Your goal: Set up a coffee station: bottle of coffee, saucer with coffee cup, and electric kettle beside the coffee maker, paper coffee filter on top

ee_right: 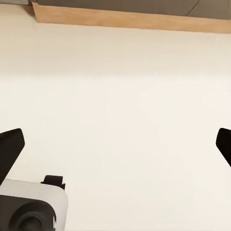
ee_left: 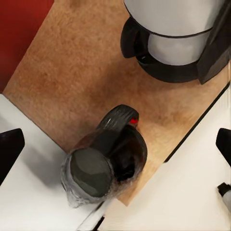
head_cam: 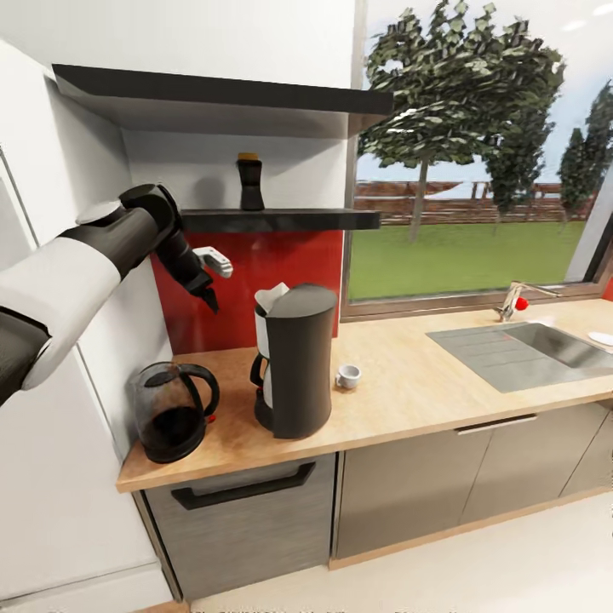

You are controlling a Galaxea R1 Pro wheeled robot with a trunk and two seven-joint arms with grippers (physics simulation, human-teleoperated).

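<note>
The bottle of coffee (head_cam: 249,181) stands upright on the lower kitchen shelf (head_cam: 281,220), above the red backsplash (head_cam: 255,281), dark-bodied with a yellowish cap. Below it, on the wooden tabletop (head_cam: 400,383), you see the coffee maker (head_cam: 292,360) standing near the front edge, with a white paper coffee filter (head_cam: 271,297) showing at its top. Just beside it toward the window sits the white coffee cup (head_cam: 346,375), directly on the tabletop. The electric kettle (head_cam: 174,411) stands at the tabletop's corner by the white wall, near the coffee maker but apart from it; in the left wrist view you look down on its lid and handle (ee_left: 103,163), with the coffee maker's base (ee_left: 175,43) beyond.

Your left arm reaches in from the side, and its left tool (head_cam: 211,277) hangs in the air under the shelf, above the kettle and in front of the backsplash. Its fingers (ee_left: 9,149) sit wide apart at the edges of the left wrist view, holding nothing.

Your right tool (ee_right: 115,144) points down at the pale floor (ee_right: 120,86), fingers spread wide and empty, with the cabinet base (ee_right: 130,19) along the far edge. Farther along the tabletop lie the sink (head_cam: 528,349) and faucet (head_cam: 515,300) under the window (head_cam: 477,170).
</note>
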